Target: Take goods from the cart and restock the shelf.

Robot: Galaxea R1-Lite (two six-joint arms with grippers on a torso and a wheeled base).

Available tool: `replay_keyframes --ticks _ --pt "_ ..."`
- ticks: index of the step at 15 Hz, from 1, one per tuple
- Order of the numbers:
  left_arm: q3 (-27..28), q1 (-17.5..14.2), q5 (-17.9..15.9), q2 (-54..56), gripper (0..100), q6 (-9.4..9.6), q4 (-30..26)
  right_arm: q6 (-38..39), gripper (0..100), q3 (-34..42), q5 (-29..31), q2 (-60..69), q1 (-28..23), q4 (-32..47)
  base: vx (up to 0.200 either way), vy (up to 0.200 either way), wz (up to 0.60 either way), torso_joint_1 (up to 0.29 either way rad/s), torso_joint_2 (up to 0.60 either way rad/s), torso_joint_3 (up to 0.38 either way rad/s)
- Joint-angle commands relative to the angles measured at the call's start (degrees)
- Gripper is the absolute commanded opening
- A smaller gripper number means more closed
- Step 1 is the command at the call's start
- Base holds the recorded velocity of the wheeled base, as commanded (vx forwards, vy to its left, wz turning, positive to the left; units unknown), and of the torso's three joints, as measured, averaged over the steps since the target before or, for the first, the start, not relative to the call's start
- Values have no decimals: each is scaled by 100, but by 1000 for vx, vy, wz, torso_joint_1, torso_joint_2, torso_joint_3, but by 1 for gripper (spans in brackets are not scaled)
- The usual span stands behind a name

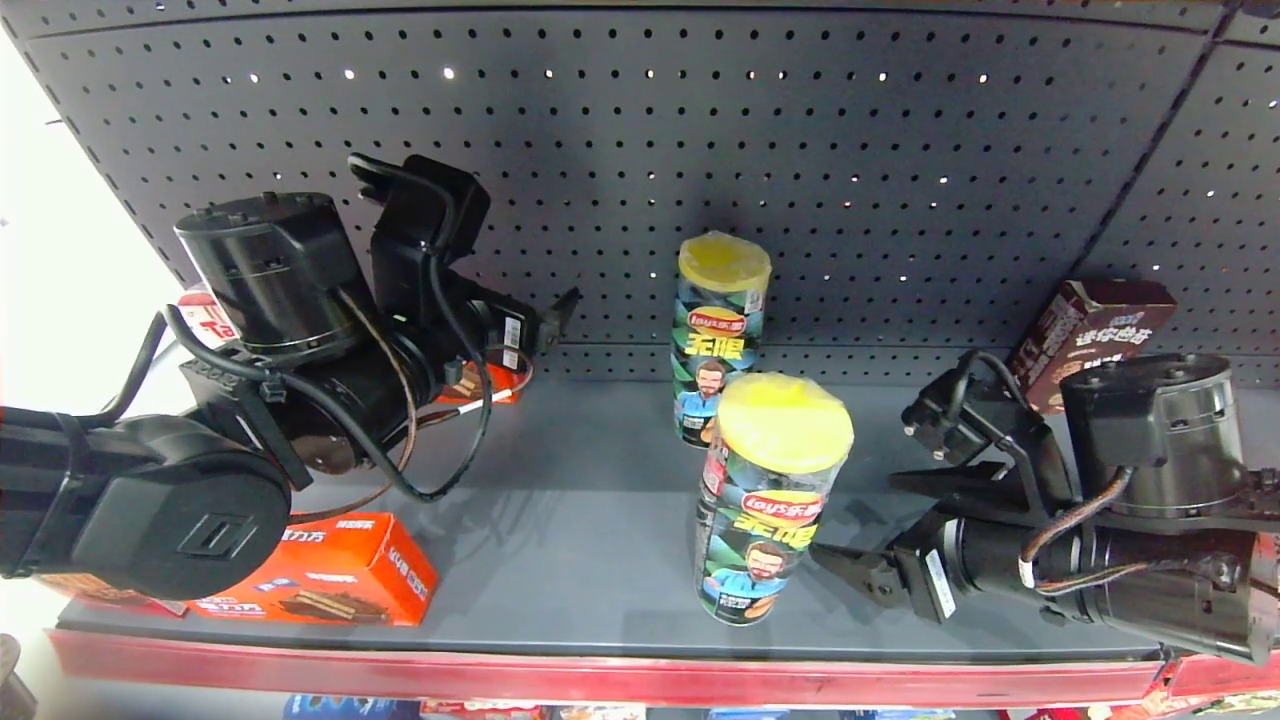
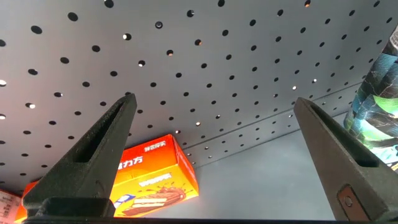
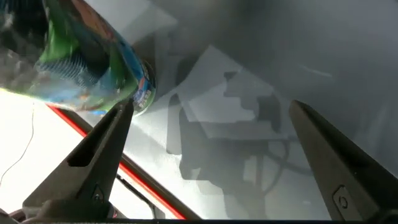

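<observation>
Two chip cans with yellow lids stand upright on the grey shelf (image 1: 560, 540). One can (image 1: 722, 335) is near the pegboard; the other (image 1: 768, 500) stands closer to the front edge. My right gripper (image 1: 855, 518) is open just right of the front can, low over the shelf, with nothing between its fingers. In the right wrist view the front can (image 3: 81, 68) sits outside one finger of the open gripper (image 3: 211, 107). My left gripper (image 1: 545, 325) is at the back left, open (image 2: 214, 102), facing an orange box (image 2: 149, 177); the back can (image 2: 379, 118) shows at the edge.
An orange wafer box (image 1: 330, 580) lies at the shelf's front left, another (image 1: 480, 385) at the back left. A brown box (image 1: 1090, 335) leans at the back right. The pegboard wall (image 1: 640, 150) closes the back; a red strip (image 1: 600, 680) marks the front edge.
</observation>
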State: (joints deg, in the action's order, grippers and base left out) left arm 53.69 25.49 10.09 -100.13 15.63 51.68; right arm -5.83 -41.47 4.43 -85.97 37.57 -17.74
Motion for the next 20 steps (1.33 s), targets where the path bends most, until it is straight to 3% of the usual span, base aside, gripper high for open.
replay_keyframes --ticks 1,20 --pt "1 0 1 -15 100 2 0 -6 100 -45 6 -69 40 -2 0 0 0 0 0 0" --pt "37 0 1 -50 100 2 18 3 100 -203 23 -333 242 -19 0 0 0 0 0 0"
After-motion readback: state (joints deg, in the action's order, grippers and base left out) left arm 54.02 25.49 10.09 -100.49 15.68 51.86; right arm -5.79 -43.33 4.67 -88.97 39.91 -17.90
